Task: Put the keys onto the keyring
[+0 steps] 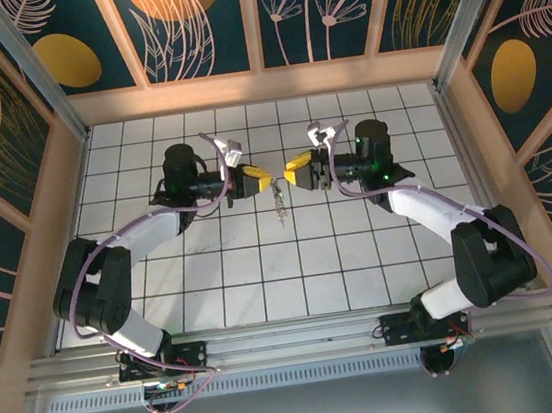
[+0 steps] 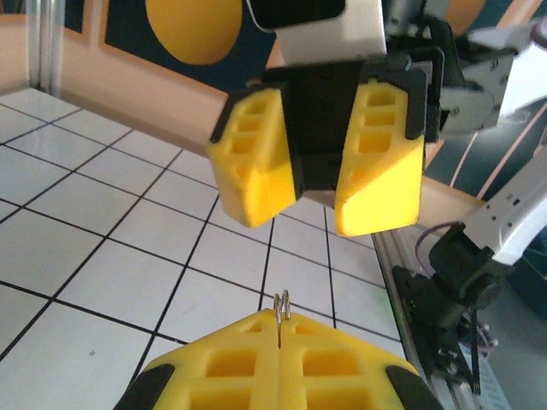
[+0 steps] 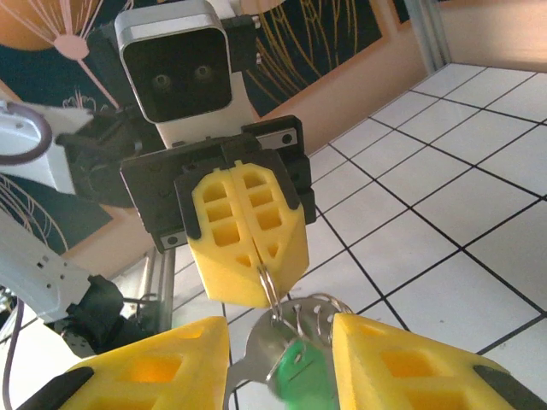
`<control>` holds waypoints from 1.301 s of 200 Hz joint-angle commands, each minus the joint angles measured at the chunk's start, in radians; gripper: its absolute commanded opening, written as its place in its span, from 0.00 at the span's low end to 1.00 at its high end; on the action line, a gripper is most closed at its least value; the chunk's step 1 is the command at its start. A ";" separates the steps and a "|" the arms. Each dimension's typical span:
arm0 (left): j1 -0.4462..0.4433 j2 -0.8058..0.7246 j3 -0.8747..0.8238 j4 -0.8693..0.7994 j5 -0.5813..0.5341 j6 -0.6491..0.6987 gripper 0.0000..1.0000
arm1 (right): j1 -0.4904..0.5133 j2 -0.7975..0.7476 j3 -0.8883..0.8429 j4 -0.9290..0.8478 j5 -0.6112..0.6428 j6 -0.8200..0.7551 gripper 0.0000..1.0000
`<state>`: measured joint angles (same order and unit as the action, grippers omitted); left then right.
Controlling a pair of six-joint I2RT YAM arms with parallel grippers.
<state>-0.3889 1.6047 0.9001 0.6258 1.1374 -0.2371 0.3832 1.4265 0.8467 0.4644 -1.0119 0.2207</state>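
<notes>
Yellow-tipped, my two arms meet above the middle of the worktop (image 1: 363, 256) in the top view: my left end effector (image 1: 264, 180) at 9 o'clock, my right end effector (image 1: 293, 168) at 3, the keys (image 1: 279, 204) dangling at 6 o'clock of the gap. From the left wrist, my left one is clenched on the keyring (image 2: 281, 301), a thin wire edge. From the right wrist, my right one is released, either side of the green key head, seemingly not touching. The bunch looks light, hard, slippery and free to swing; I'd pinch the flat green head.
</notes>
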 commanded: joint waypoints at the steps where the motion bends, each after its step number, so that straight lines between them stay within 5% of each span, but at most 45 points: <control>1: -0.002 -0.041 -0.033 0.205 -0.028 -0.104 0.00 | -0.002 -0.036 -0.047 0.123 0.034 0.059 0.39; 132: -0.027 -0.084 -0.089 0.338 -0.058 -0.187 0.00 | 0.050 0.042 -0.034 0.279 -0.034 0.143 0.44; 260: -0.031 -0.075 -0.098 0.359 -0.059 -0.203 0.00 | 0.084 0.052 -0.029 0.304 -0.066 0.145 0.17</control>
<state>-0.4137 1.5528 0.8089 0.9352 1.0721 -0.4255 0.4557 1.4639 0.7849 0.7151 -1.0428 0.3576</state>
